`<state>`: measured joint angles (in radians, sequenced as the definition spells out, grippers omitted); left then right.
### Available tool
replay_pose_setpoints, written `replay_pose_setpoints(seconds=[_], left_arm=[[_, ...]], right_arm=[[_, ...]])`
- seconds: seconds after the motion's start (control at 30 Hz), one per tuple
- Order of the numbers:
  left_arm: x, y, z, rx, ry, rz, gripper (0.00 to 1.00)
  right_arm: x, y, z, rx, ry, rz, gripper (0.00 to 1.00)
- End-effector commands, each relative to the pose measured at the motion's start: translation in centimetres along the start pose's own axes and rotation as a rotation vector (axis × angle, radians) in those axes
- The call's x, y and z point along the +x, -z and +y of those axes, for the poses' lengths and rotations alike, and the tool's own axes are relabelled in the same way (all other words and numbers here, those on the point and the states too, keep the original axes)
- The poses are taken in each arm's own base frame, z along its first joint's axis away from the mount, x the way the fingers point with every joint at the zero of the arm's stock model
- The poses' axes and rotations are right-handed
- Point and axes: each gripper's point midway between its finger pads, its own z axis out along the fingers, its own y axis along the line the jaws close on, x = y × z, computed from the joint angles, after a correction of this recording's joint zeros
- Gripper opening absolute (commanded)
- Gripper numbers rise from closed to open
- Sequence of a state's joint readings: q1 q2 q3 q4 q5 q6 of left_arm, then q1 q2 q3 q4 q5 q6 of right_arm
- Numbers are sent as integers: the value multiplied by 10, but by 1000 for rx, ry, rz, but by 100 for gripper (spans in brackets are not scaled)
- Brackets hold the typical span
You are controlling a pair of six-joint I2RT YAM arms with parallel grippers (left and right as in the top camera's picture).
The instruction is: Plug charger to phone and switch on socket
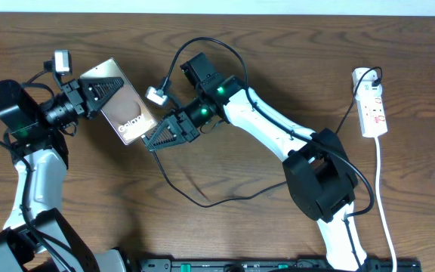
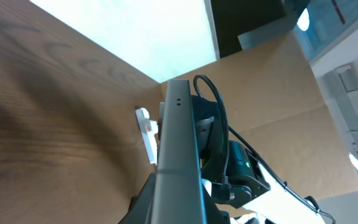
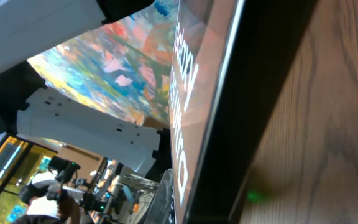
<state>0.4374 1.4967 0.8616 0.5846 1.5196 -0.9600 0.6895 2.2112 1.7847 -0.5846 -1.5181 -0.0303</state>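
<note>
The phone (image 1: 123, 106) is a brown-black slab with pale lettering, held tilted off the table at the upper left. My left gripper (image 1: 95, 89) is shut on its upper end; the left wrist view shows its grey edge (image 2: 176, 155) between the jaws. My right gripper (image 1: 155, 141) is at the phone's lower end, fingers together. The thin black charger cable (image 1: 202, 202) runs from these fingertips across the table; its plug tip is hidden. The right wrist view shows the phone's glossy face (image 3: 191, 93) as a narrow slanted strip. The white socket strip (image 1: 372, 106) lies at the far right.
A black plug (image 1: 374, 75) sits in the strip's top end, and its white cord (image 1: 384, 196) runs down the right side. A black cable loop (image 1: 202, 44) arches above the right arm. The right arm's base (image 1: 319, 181) stands right of centre.
</note>
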Motion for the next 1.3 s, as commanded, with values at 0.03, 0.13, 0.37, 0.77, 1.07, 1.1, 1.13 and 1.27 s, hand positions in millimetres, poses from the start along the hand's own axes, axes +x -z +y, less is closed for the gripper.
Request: replay_pose_setpoints(seconds=[0.03, 0.13, 0.37, 0.77, 1.07, 1.1, 1.13, 1.27], left_arm=[[8, -3, -7, 32, -34, 53, 7], [8, -3, -7, 32, -34, 53, 8], [8, -3, -7, 33, -33, 54, 7], [12, -9, -9, 41, -34, 73, 8], [13, -11, -9, 43, -34, 78, 7], [13, -11, -9, 43, -33, 78, 7], [13, -11, -9, 43, -33, 78, 7], [13, -11, -9, 43, -34, 78, 8]], right_arm=[[-7, -2, 8, -25, -23, 2, 1], [-7, -2, 8, -24, -25, 1, 1], [-7, 1, 7, -21, -26, -3, 1], [-11, 7, 6, -14, -32, -15, 1], [-17, 8, 6, -13, -29, -18, 1], [-17, 8, 6, -13, -27, -18, 2], [-17, 8, 6, -13, -27, -18, 4], [-17, 8, 6, -12, -27, -19, 9]])
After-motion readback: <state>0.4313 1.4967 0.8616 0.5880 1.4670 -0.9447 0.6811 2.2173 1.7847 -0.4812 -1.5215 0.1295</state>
